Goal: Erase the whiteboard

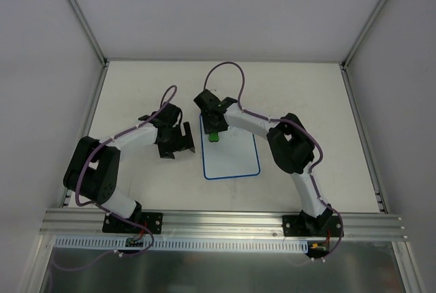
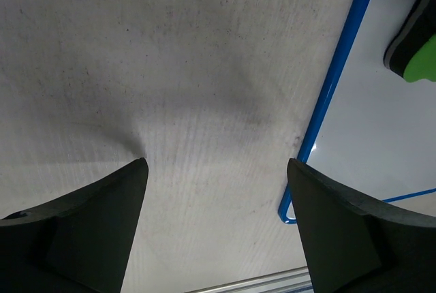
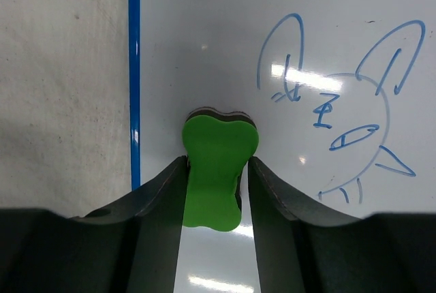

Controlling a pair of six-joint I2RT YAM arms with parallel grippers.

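The whiteboard (image 1: 231, 160) lies flat mid-table, blue-rimmed (image 3: 204, 48), with a blue line drawing of a cat-like face (image 3: 340, 109) on it. A green bone-shaped eraser (image 3: 216, 143) rests on the board near its far left corner (image 1: 214, 136). My right gripper (image 3: 216, 159) straddles the eraser's narrow waist, and both fingers are closing on its sides. My left gripper (image 2: 216, 167) hangs open over bare table just left of the board (image 2: 368, 150), with nothing between its fingers (image 1: 176, 144). The eraser's end (image 2: 422, 68) shows at the top right of the left wrist view.
White walls with metal posts enclose the table at the back and both sides. An aluminium rail (image 1: 225, 221) carrying both arm bases runs along the near edge. The board's blue rim (image 2: 327, 102) passes close by the left gripper's right finger.
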